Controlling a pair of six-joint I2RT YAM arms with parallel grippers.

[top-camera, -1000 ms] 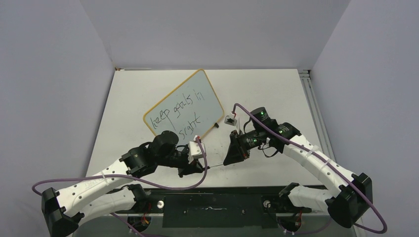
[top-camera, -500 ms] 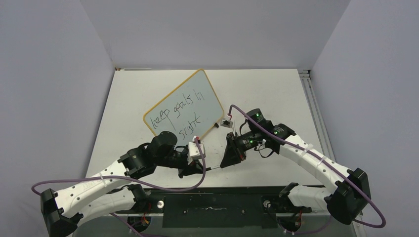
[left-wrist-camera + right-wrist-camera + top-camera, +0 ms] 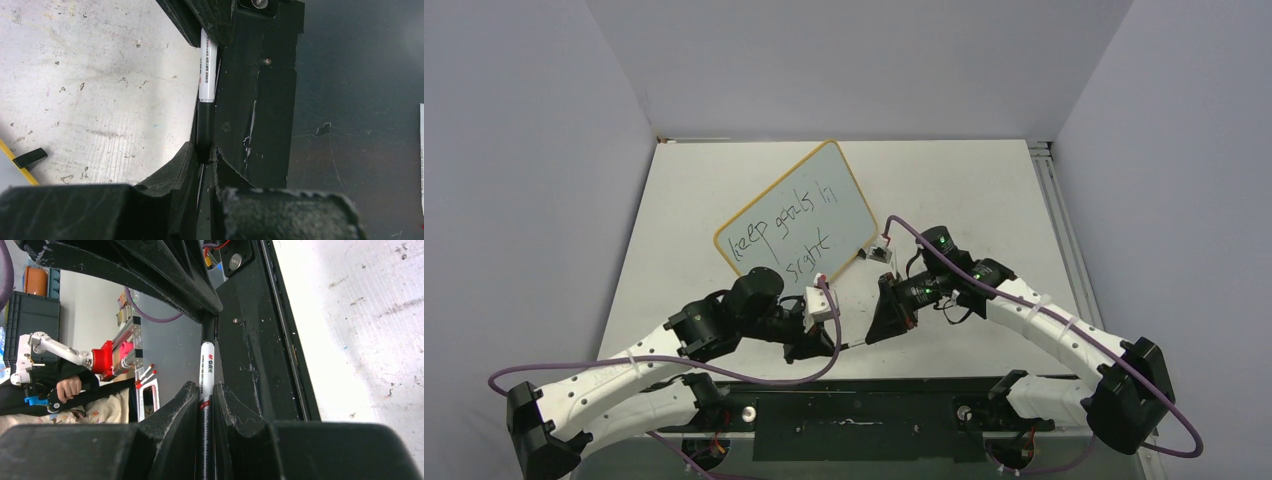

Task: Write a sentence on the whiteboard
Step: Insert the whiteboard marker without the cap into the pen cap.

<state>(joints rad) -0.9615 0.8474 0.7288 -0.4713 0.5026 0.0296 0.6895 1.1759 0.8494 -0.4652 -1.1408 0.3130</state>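
Note:
The whiteboard (image 3: 799, 215) lies tilted at the table's middle, with the sentence (image 3: 782, 235) "keep goals in sight" on it in two black lines. Near the front edge, my left gripper (image 3: 826, 345) and right gripper (image 3: 874, 333) hold one marker (image 3: 852, 341) from opposite ends. In the left wrist view my left gripper (image 3: 205, 152) is shut on the marker's black cap end (image 3: 204, 125). In the right wrist view my right gripper (image 3: 204, 390) is shut on the white marker barrel (image 3: 207, 367). The whiteboard's yellow rim (image 3: 11, 159) shows at the left wrist view's lower left.
A black base plate (image 3: 854, 420) runs along the table's front edge, just below both grippers. A metal rail (image 3: 1059, 215) lines the table's right side. Grey walls enclose the left, back and right. A black whiteboard foot (image 3: 30, 157) lies near the left gripper.
My right gripper has moved left and slightly toward the front edge, closing in on the left gripper along the marker. The left arm has hardly moved.

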